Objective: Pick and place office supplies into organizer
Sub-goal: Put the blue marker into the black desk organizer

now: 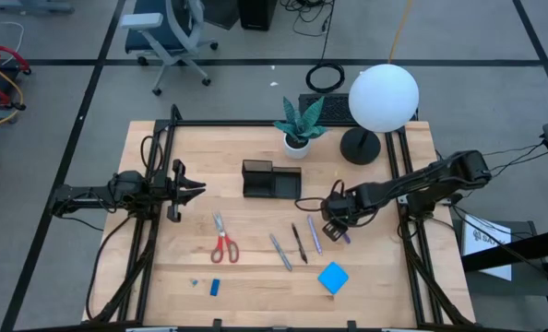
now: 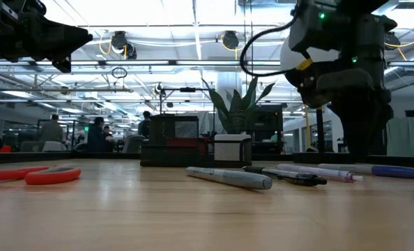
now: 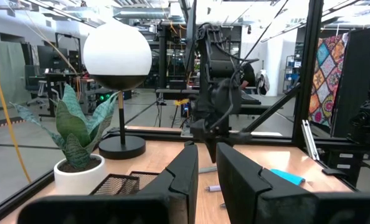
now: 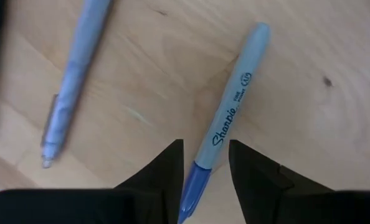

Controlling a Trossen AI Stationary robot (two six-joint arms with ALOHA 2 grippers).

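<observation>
Right tool [image 1: 335, 228] sits low over the rightmost marker [image 4: 225, 124], a blue-capped Sharpie lying flat on the tabletop [image 1: 256, 286] at the right of the pen row. Fingers straddle the cap end, partly open with a narrow gap; marker lies between them, not clamped as far as I can tell, probably lined up for a pinch. A grey pen [image 4: 73, 68] lies beside it, apart. Left tool [image 1: 189, 190] waits at the left, raised, fingers nearly closed, holding nothing. Black mesh organizer [image 1: 270, 180] is farther back at centre; red-handled scissors [image 1: 223, 242], blue pad [image 1: 333, 278] and small blue eraser [image 1: 215, 287] lie nearer, loose.
</observation>
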